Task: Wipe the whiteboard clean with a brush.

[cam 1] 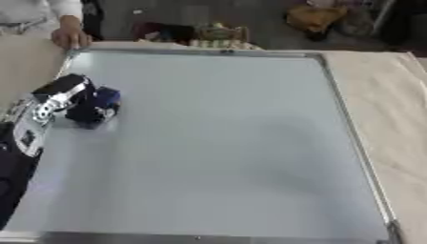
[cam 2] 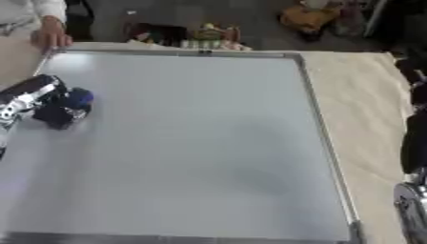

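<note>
Beige cloth covers the worktop (cam 1: 392, 105) under a large whiteboard (cam 1: 217, 143). Near the whiteboard's left edge, the left robot hand (cam 1: 79, 102) has its fingers curled around a blue brush (cam 1: 105, 97) pressed on the board. A person's hand (cam 1: 71, 37) rests at the whiteboard's far left corner.

The whiteboard (cam 1: 217, 143) is pale grey-white with a silver frame. The brush (cam 1: 105, 97) looks dark blue, the left hand (cam 1: 83, 112) black, the tablecloth (cam 1: 392, 109) beige.
</note>
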